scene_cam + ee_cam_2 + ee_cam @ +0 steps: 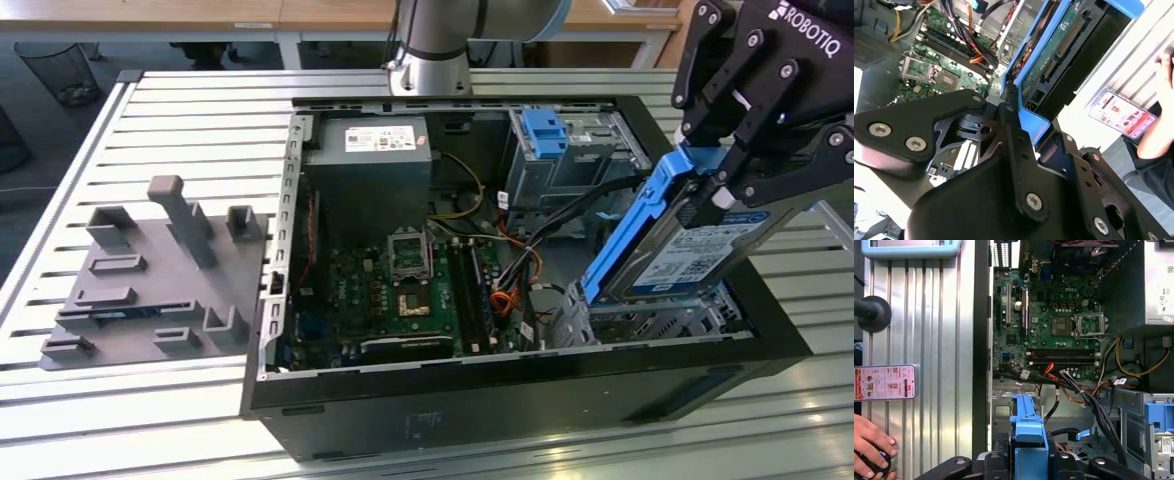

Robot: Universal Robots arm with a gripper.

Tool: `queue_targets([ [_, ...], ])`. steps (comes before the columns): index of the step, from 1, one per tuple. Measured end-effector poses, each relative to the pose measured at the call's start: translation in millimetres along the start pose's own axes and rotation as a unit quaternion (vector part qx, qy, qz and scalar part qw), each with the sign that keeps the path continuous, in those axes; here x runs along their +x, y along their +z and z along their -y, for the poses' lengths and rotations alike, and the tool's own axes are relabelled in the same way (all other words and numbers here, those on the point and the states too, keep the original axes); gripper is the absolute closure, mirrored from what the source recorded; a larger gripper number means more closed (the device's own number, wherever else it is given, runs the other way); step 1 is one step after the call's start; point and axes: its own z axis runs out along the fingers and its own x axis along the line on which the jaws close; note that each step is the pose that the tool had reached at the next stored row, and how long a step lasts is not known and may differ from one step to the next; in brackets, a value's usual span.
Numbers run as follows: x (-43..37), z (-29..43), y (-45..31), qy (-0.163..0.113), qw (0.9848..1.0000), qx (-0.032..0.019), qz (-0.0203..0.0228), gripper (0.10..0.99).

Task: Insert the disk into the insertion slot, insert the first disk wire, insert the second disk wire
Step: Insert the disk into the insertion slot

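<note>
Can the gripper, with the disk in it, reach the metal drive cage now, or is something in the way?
Probably yes. The gripper holds the disk tilted over the cage; its top looks open, and the cables lie beside it.

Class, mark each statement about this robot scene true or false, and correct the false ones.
1. The gripper holds the disk. True.
2. The disk lies flat, fully seated in the slot. False: it is tilted, with its upper part sticking out above the slot.
3. A phone lies on the table beside the case. True.
4. The case is closed. False: it is open and the motherboard shows.
5. A hand grips the disk. False: the hand is by the phone, away from the disk.
</note>
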Motion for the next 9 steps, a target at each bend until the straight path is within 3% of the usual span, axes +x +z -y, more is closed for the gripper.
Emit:
queue_targets([
  [1, 0.0, 0.0, 1.0, 0.000, 1.0000, 0.0000, 0.0027, 0.722],
  [9, -0.6, 0.3, 5.1, -0.001, 1.0000, 0.0026, 0.0033, 0.722],
])
